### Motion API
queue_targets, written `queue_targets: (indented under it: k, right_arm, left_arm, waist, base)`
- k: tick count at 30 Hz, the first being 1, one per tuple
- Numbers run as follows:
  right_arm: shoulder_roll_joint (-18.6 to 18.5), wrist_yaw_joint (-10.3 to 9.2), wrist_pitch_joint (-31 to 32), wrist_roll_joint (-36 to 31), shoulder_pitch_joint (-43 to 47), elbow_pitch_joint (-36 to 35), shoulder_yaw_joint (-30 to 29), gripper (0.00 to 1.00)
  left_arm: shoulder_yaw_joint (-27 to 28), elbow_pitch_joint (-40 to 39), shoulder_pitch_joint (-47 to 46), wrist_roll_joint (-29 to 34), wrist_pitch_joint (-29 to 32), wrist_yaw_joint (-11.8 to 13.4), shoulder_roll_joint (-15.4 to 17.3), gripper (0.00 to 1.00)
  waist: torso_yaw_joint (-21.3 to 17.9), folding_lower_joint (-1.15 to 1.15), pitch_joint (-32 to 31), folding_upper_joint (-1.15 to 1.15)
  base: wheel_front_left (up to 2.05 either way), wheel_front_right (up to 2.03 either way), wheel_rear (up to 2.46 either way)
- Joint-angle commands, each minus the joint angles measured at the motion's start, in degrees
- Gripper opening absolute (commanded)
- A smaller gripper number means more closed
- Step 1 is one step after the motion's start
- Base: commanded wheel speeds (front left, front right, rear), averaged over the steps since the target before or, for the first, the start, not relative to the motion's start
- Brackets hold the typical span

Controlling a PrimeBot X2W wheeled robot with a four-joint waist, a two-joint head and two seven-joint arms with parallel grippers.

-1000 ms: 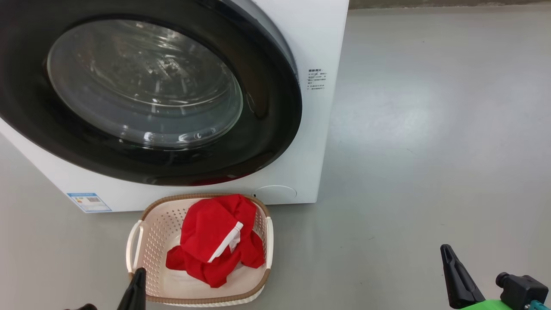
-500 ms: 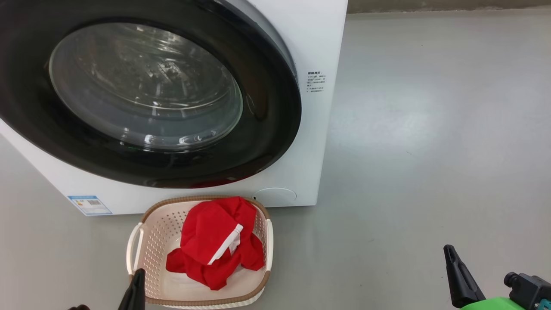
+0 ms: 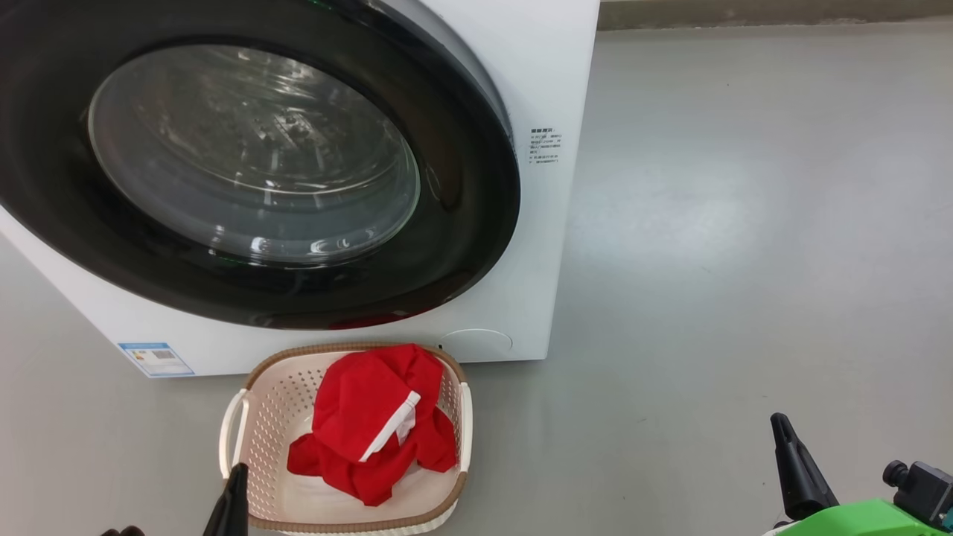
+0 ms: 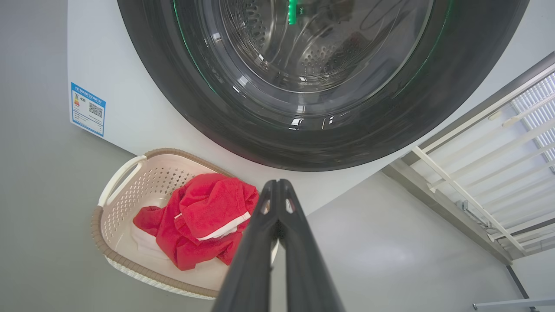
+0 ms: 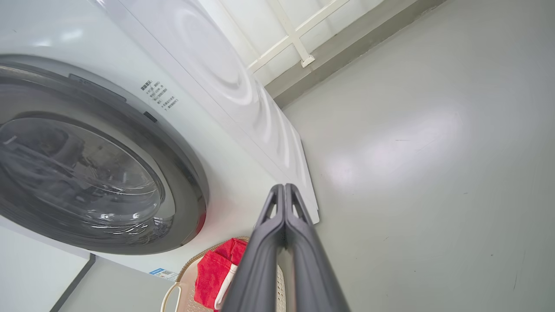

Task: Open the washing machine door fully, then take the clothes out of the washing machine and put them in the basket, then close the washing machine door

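Grey glossy floor (image 3: 707,260) ran beneath the washing machine (image 3: 555,67), whose washing machine door (image 3: 476,223) sat flush against the white front. Just before it stood the basket (image 3: 260,417), and the clothes (image 3: 365,424) lay heaped inside, a white strip showing. The left gripper (image 4: 276,185) hung by the basket's near left corner, fingers pressed together, holding nothing. The right gripper (image 5: 284,188) hovered above bare floor well to the right of the basket, its fingers likewise together and empty.
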Motion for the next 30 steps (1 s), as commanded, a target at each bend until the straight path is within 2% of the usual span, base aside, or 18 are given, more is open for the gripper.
queue_targets:
  k: [1,30]
  right_arm:
    - [-1.17,-0.02,0.35,1.91,-2.55,-1.39,0.14,0.00]
    - [-1.66,-0.04,4.70,18.31,-5.26,-1.54,-0.22,0.00]
  left_arm:
    - [1.32,-1.27,-2.58,-1.66,0.44,-0.12,0.60,0.00]
    - [2.76,-1.48,-4.59,-17.52,4.95,-0.22,-0.03,0.00]
  waist:
    - [-0.01,-0.01,-0.06,0.00]
    - [-0.16,-0.01,-1.23,0.00]
  base:
    - [0.00,0.00,0.00]
    - [0.00,0.00,0.00]
